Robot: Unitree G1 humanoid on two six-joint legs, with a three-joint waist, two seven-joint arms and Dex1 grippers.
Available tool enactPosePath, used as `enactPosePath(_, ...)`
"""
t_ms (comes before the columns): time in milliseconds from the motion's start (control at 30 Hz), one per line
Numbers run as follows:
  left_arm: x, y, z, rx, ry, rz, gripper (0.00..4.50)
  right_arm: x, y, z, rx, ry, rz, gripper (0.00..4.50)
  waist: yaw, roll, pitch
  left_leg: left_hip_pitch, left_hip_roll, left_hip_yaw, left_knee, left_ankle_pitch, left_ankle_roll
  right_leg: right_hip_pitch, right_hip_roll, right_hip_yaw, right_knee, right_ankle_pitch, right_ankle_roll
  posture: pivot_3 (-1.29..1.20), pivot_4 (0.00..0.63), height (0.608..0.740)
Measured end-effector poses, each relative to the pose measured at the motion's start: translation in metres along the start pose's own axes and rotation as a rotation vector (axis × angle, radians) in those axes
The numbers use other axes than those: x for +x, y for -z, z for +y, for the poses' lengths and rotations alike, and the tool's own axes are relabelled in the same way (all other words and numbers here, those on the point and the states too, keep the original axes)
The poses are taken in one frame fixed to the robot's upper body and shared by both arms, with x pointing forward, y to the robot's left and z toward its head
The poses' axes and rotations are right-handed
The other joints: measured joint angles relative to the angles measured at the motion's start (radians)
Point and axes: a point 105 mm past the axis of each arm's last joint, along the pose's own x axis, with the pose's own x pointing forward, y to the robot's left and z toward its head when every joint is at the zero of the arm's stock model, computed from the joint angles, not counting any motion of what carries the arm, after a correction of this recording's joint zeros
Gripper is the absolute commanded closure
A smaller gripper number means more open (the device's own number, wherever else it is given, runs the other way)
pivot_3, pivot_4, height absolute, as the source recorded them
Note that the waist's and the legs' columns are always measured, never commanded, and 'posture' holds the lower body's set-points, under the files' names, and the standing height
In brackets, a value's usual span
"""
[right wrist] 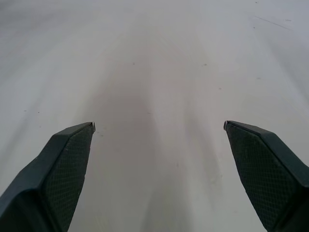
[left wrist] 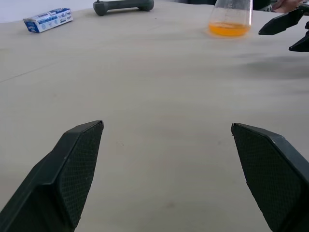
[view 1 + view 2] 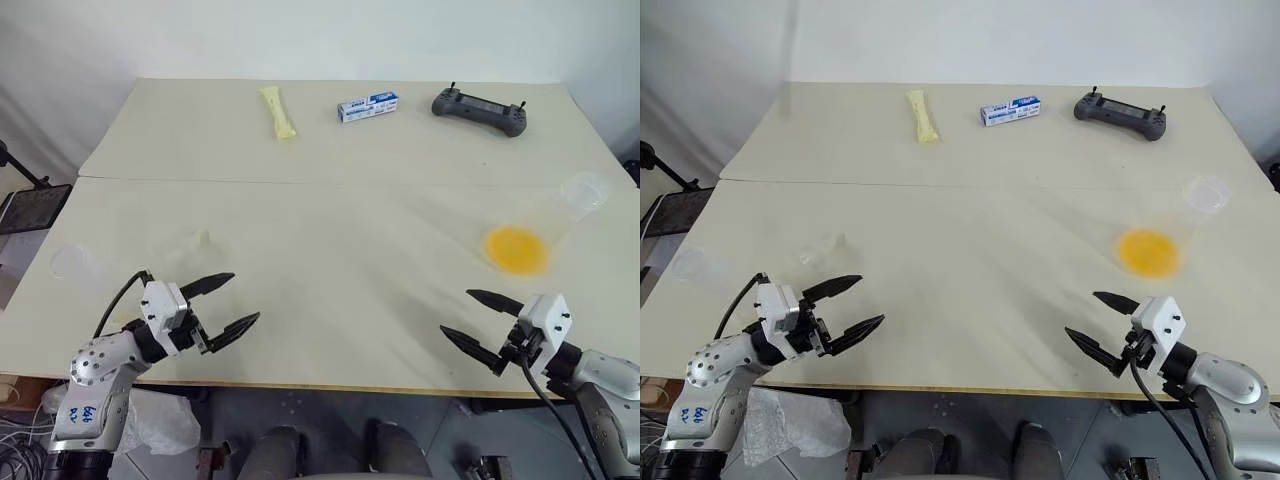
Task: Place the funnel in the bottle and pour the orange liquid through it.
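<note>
A pale cream table point(image 3: 330, 250) is set before a white wall, its top made of two boards joined by a seam. Along the far edge are laid a yellowish packet point(image 3: 278, 112), a small blue-and-white box point(image 3: 367, 106) and a dark handheld controller point(image 3: 479, 110). The left gripper point(image 3: 223, 303) is held low over the near left part of the table, its two black fingers spread wide and nothing gripped between them. The right gripper point(image 3: 470, 316) is held over the near right part, fingers likewise spread and empty.

The orange liquid point(image 3: 516, 250) is seen at the right side of the table, pooled in the bottom of a clear cup point(image 3: 560, 218), beyond the right gripper. The funnel point(image 3: 185, 245) is judged to be the faint clear shape on the left half, just beyond the left gripper. A clear vessel point(image 3: 72, 262) near the left edge is taken for the bottle, though this cannot be confirmed.

No step is yet begun. Because the clear plastic is nearly lost against the pale top, the funnel could be misjudged and knocked aside, or the light cup tipped and its liquid spilled by a badly centred grip
</note>
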Motion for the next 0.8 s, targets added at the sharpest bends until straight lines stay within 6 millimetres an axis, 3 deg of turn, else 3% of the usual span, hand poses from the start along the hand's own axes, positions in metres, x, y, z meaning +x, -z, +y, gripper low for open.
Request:
enactPosePath(367,0.005,-0.001,0.0,-0.057,-0.04,-0.003,0.0,0.013,-0.006,0.003,-0.005,-0.029,-0.037,0.01,0.0,0.0,0.0,0.0,0.0,0.0,0.0,0.0,0.0,0.0,0.0,0.0,0.001,0.0,0.0,0.0,0.15,0.74)
enactPosePath(533,0.002,0.0,0.008,-0.066,-0.163,0.027,0.0,0.028,-0.016,0.003,-0.026,-0.085,-0.072,0.01,-0.001,-0.001,0.0,0.0,0.0,0.0,0.0,0.0,0.0,0.0,0.001,0.001,0.001,0.0,0.0,0.0,0.15,0.74)
enactPosePath(667,-0.017,-0.02,0.004,-0.028,-0.275,-0.044,0.0,0.044,-0.017,0.0,-0.01,-0.143,-0.081,0.01,-0.009,-0.004,0.002,0.0,0.001,0.0,0.0,0.0,0.0,0.0,-0.002,0.002,0.0,0.0,0.0,0.0,0.15,0.74)
enactPosePath(800,-0.054,-0.032,-0.005,-0.05,-0.394,-0.066,0.0,0.07,-0.029,-0.001,-0.007,-0.206,-0.136,0.01,-0.023,-0.005,0.003,0.0,0.003,0.0,0.0,0.0,-0.001,0.0,-0.002,0.001,-0.001,0.0,0.0,0.0,0.15,0.74)
